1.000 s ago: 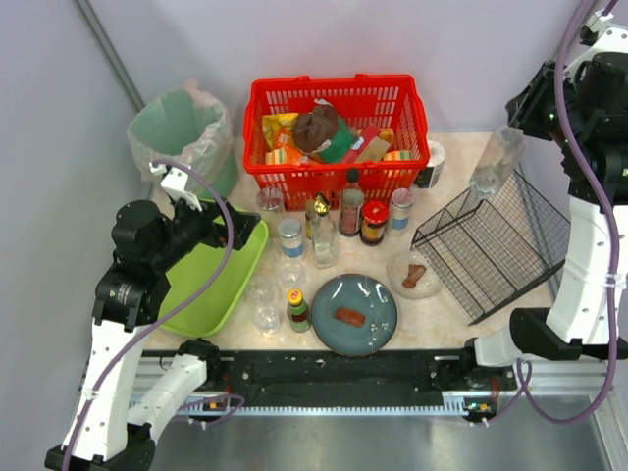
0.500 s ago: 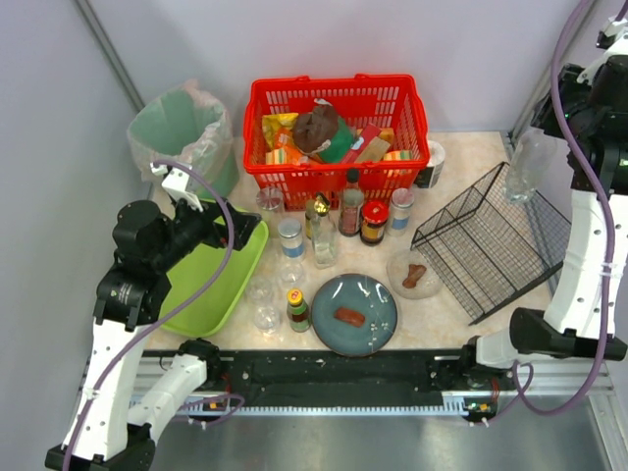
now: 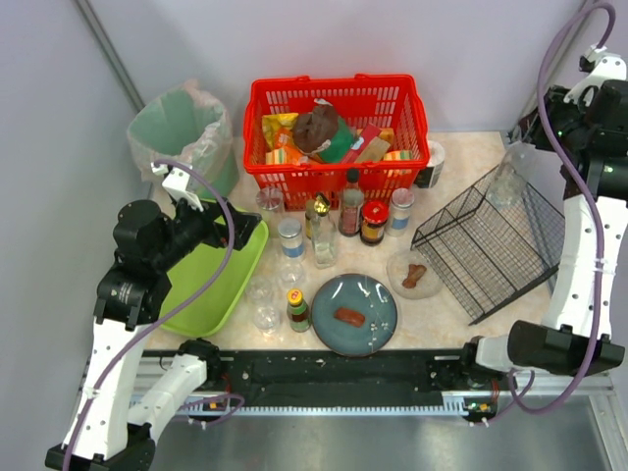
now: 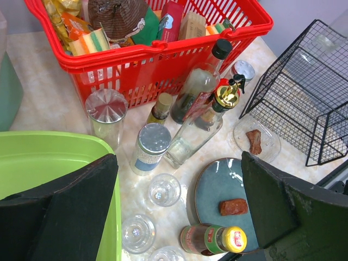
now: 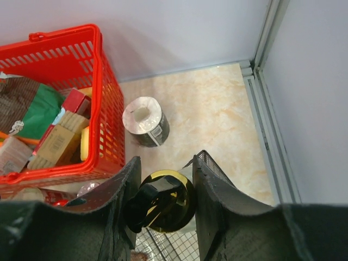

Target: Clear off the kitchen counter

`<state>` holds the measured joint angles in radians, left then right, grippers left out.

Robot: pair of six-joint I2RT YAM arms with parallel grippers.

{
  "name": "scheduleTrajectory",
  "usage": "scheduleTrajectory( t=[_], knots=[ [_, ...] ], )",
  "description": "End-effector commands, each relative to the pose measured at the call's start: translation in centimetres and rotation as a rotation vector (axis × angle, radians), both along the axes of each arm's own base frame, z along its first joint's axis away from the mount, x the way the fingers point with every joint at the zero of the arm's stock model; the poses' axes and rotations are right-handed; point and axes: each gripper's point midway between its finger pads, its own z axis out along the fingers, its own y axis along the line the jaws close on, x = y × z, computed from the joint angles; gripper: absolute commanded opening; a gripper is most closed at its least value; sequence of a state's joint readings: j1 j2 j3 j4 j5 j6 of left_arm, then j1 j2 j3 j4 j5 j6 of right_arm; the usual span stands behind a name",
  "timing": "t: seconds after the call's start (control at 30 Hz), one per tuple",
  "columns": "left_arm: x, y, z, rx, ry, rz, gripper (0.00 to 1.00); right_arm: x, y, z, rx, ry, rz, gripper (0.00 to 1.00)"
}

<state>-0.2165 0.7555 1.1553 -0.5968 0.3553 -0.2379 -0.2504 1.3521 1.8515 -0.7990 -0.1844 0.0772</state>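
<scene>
Meanwhile, the right gripper point(image 5: 163, 176), clenched on a clear glass bottle with a yellow cap point(image 3: 504, 183), had swung out to the right and come back over the far corner of the black wire basket point(image 3: 491, 245). The pale beige marble-patterned kitchen counter point(image 3: 461, 147) below stayed crowded, so clearing looked far from finished. The left gripper point(image 3: 238, 229) hung released over the lime-green plastic tray point(image 3: 211, 294), unmoved.

The left arm point(image 3: 103, 392) and right arm point(image 3: 589, 235) had smooth white shells between black cylindrical joints. A purple cable point(image 3: 232, 245) looped along each, the left one passing a small white clip point(image 3: 177, 183). Each wrist ended in 2 broad, matte black fingers point(image 4: 65, 212) with rough, felt-like faces.
</scene>
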Motion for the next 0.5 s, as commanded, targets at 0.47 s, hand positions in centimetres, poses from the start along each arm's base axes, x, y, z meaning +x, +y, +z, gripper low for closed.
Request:
scheduleTrajectory(
  t=[0.47],
  knots=[
    [0.2,-0.5,0.5,-0.018,-0.023,-0.031,0.98,0.3,0.6,-1.6,0.047,-0.212,0.145,0.0]
  ],
)
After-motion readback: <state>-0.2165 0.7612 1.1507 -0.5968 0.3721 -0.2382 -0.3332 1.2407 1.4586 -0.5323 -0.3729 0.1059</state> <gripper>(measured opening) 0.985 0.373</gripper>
